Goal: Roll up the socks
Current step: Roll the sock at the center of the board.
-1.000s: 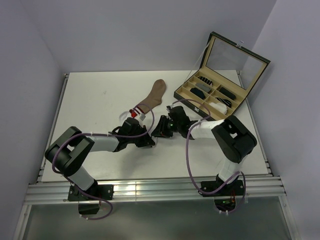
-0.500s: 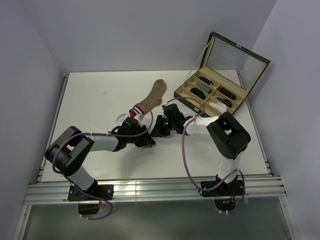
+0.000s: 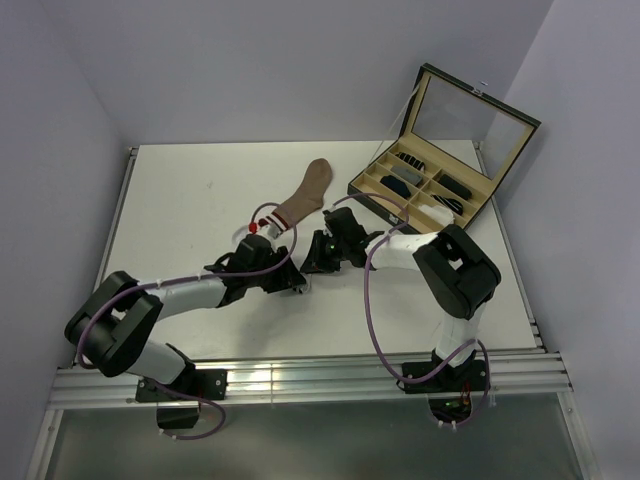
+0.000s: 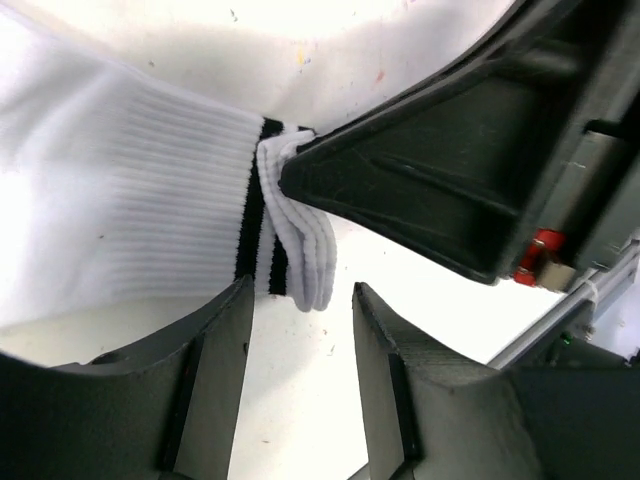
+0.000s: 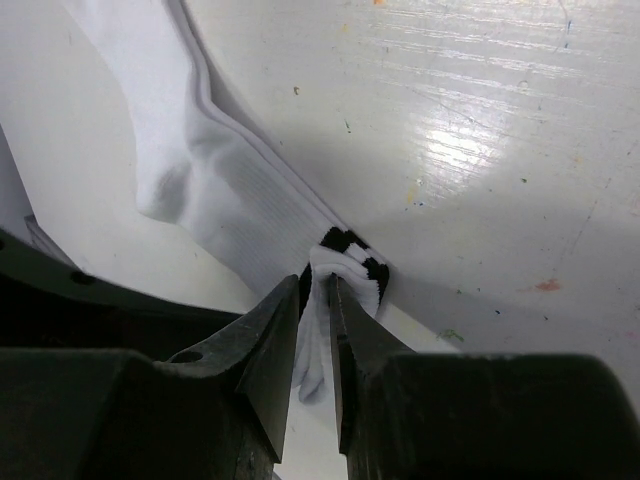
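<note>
From overhead I see a white table (image 3: 180, 200) with both arms reaching in from the near edge and meeting around its middle. Through the right wrist camera, my right gripper (image 5: 316, 285) has its fingers nearly together, pinching a folded bit of the cuff of the white sock (image 5: 230, 190), just by the two dark stripes. The rest of that sock lies flat on the table, running away from the fingers. Through the left wrist camera, my left gripper (image 4: 302, 300) stands partly open with nothing between its fingers. The striped cuff edge sits just beyond its fingertips, and the right gripper's black finger presses onto the same cuff from the other side. From overhead, the white sock is hard to make out against the white surface. The tan sock (image 3: 308, 192) lies flat beyond the grippers, toe toward the far edge, its striped cuff close to the left arm's wrist. An open compartmented case (image 3: 356, 188) sits by the far right corner, lid (image 3: 468, 112) raised.
</note>
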Robot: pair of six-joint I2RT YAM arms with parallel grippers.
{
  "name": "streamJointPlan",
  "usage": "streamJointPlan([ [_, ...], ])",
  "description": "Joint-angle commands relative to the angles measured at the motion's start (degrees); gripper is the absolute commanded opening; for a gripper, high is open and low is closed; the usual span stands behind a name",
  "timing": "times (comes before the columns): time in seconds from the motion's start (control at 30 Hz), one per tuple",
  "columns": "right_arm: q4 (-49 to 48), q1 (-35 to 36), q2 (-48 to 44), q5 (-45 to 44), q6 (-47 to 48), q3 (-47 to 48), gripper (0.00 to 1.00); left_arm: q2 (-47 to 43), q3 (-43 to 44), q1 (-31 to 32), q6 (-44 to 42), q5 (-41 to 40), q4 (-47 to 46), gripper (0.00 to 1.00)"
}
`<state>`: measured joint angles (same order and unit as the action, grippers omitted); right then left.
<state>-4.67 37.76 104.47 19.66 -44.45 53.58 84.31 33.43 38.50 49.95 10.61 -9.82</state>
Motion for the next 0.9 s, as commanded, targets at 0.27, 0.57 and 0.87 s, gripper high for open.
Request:
streamJointPlan([
  [0.27,4.2,0.7,2.1,-3.9,1.0,1.3,0.27,-2.0,5.2,11.8,-8.7,-21.4,5.4,0.49],
  [0.57,3.6,0.7,2.0,-3.3,0.6,0.8,0.27,4.3,8.3,16.3,-8.8,-29.9,8.1,0.45],
  [0.87,3.4,0.7,2.0,-2.4,0.5,0.8,0.27,5.2,8.8,17.6,-7.3,-34.0,9.6,0.19],
])
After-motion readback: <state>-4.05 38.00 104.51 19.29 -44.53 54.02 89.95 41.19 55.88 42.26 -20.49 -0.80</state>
